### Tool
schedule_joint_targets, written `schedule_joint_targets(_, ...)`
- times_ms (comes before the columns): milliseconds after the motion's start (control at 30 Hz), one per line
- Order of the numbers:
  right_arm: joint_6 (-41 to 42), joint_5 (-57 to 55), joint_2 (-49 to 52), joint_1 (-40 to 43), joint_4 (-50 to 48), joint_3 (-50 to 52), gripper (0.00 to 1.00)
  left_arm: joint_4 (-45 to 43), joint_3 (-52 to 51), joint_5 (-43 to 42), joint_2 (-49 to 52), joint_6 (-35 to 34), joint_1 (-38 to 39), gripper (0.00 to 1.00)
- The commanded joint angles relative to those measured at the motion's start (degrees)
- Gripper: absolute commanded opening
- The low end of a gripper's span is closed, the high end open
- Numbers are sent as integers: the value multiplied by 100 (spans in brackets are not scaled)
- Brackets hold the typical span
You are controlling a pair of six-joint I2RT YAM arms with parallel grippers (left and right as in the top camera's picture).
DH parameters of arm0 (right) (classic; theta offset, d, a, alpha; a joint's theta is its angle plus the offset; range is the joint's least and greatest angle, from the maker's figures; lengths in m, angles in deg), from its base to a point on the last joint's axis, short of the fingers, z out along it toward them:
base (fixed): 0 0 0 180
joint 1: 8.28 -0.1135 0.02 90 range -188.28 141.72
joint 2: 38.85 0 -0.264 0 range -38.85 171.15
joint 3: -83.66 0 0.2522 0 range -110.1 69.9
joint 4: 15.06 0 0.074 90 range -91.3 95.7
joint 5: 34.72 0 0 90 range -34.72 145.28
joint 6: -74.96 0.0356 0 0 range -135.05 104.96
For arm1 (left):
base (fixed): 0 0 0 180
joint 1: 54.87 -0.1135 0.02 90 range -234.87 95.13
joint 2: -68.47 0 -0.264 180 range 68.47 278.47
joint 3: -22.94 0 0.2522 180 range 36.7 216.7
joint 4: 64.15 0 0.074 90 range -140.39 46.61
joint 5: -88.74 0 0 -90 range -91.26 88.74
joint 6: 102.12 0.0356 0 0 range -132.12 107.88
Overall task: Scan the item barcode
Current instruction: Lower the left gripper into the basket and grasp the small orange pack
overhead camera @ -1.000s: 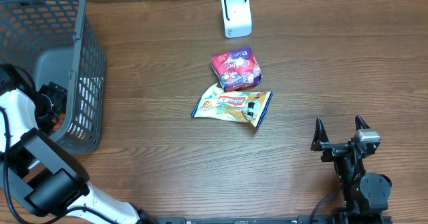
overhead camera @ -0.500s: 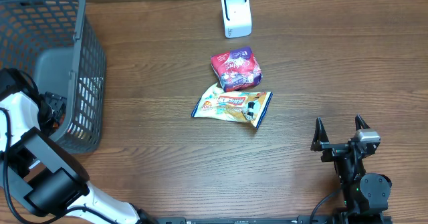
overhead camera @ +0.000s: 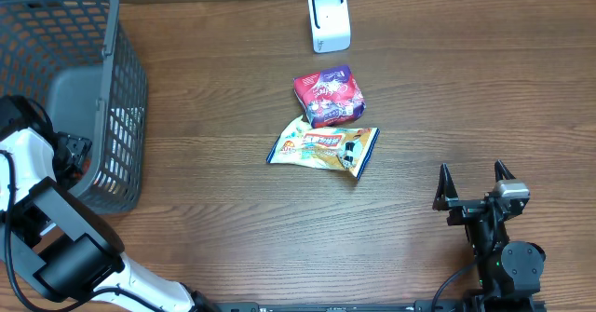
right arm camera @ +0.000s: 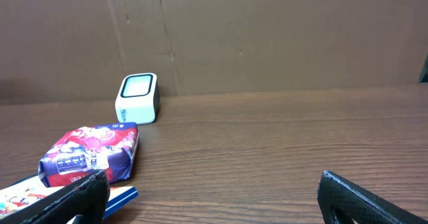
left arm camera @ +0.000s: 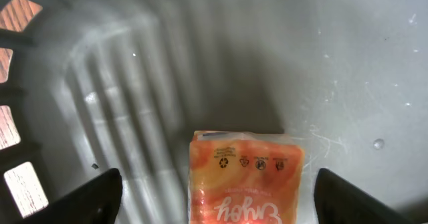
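One orange packet (left arm camera: 245, 180) near basket wall (left arm camera: 120, 97)

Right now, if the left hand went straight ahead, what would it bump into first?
Probably the orange packet on the basket floor. The left hand points right at it, fingers open on either side, not touching. Depth is hard to judge.
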Motion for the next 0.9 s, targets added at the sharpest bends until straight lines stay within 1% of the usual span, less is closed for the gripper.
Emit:
schedule_joint_targets(0,-39,-52,-57,15,-33,59,100,-9,-31,-232,179,-72,-22,75)
schedule_joint_targets(133,-39,-52,-57,15,-31,59,100,39,-31,-463,396,-63,-9,65)
schedule_joint_targets(200,-39,-52,-57,15,-31,59,100,42,-31,-498,455,-61,-11,57)
schedule_joint_targets(267,-39,-52,-57,15,-31,59,100,24,-28,-431,450,-39,-11,38)
schedule_joint_targets(333,-39,-52,-57,15,-31,59,100,-17,-2,-407,433,142,-20,10)
schedule_joint_targets(367,-39,-52,-57,15,-31,59,100,-9,37,-402,431,251,-22,4)
schedule_joint_targets(433,-39,-52,-57,15,-31,59,100,33,129,-404,415,369,-22,4)
schedule_joint_targets(567,-39,-52,-57,15,-31,59,100,214,446,-420,286,365,-22,4)
schedule_joint_targets(767,-39,-52,-57,15,-31,59,100,929,1611,-505,-140,365,-22,4)
schedule_joint_targets(867,-39,-52,-57,15,-31,59,100,1268,2277,-822,-431,363,-22,4)
